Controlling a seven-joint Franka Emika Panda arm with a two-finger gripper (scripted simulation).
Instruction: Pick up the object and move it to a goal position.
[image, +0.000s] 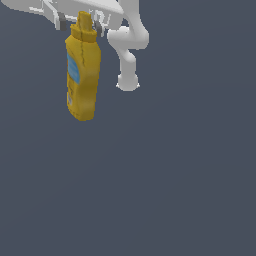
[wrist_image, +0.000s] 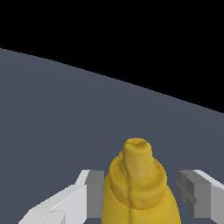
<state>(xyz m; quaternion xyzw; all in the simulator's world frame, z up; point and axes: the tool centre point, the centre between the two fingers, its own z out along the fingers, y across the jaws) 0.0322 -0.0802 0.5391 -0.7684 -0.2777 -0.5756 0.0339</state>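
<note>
The mustard bottle (image: 83, 75) hangs in the air near the top of the exterior view, toward that view's left, held near its top in the end effector (image: 80, 26) and clear of the flat surface (image: 170, 190) that fills the rest of the picture. Its body is a rounded, slightly flattened column of deep yellow with a mottled, faintly blotchy skin, swelling at the shoulder and narrowing into a ribbed collar and a stubby tapered nozzle that points upward; it hangs nearly upright, the base leaning a little toward the exterior view's right. A pale blue label runs down the face turned to the exterior view's left. The two fingers (image: 61, 22) are blocky and angular, white shells with darker grey inner pads, and they sit on either side of the narrow cap region, spread about as wide as the bottle's shoulder. In the wrist view the nozzle (wrist_image: 137, 157) rises as a lumpy, stepped cone with a shallow dimple at its tip, sitting between the grey pads (wrist_image: 95, 193); one pad lies against the bottle's shoulder, while whether the other touches it cannot be told from there. Behind the bottle the white arm (image: 129, 47) shows smooth, glossy cylindrical links and a rounded joint. The surface is a plain matte slate blue without any texture or markings.
</note>
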